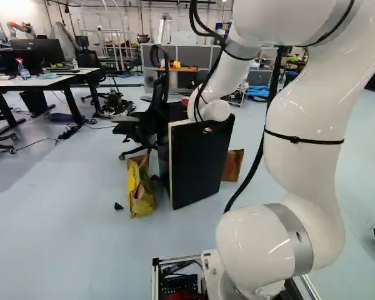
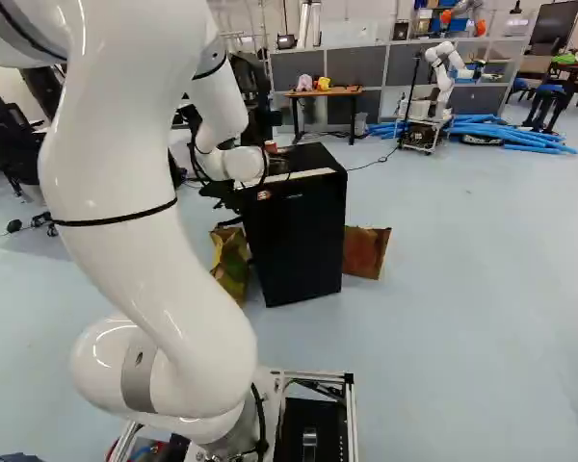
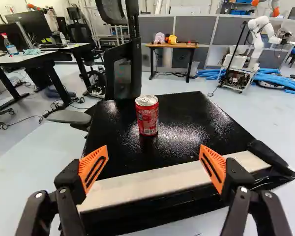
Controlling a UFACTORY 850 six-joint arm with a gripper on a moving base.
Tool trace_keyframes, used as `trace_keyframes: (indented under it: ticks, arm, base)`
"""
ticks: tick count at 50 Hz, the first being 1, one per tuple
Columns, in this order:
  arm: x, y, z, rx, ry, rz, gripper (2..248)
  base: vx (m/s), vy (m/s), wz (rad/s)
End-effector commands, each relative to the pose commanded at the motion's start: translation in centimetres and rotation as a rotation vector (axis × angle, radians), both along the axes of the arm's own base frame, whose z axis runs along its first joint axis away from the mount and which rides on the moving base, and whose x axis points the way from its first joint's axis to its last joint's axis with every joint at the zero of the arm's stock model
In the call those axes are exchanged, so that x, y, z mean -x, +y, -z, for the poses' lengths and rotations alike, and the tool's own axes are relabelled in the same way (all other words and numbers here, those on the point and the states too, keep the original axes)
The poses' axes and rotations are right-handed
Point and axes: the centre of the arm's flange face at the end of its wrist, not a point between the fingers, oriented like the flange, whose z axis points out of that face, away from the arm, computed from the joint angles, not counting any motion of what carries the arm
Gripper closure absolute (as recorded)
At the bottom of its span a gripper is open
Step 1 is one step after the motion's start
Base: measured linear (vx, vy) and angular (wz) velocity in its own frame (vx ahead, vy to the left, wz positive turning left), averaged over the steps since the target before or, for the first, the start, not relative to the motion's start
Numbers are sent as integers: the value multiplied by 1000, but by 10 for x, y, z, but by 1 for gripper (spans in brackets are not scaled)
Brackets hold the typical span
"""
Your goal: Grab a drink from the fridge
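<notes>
The black fridge [image 1: 200,159] stands ahead of the base, its dark door side facing me; the door looks closed, though I cannot tell if it is slightly ajar. A pale strip runs along the front of its top [image 3: 187,110]. Upright on that top is a red drink can [image 3: 147,124], its lid silver. My gripper [image 3: 153,164] is open over the fridge's front edge, orange pads wide apart with nothing held; the can stands ahead of it, untouched. In the base views the wrist is at the fridge's upper front, and the fingers cannot be made out.
A black office chair [image 3: 123,66] stands close beside and behind the fridge. Paper bags [image 1: 139,187] [image 2: 366,252] flank it on the floor. Farther off are desks [image 1: 37,81], a small wooden table [image 3: 172,45], blue tubes [image 2: 520,135] and another robot [image 2: 443,72].
</notes>
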Motion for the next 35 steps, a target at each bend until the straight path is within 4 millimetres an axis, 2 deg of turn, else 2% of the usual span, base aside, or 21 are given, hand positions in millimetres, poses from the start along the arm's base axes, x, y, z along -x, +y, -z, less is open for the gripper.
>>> trace_keyframes:
  ticks: [35]
  arm:
    - [-34,0,3,0,-15,1,3]
  base:
    - [0,0,0]
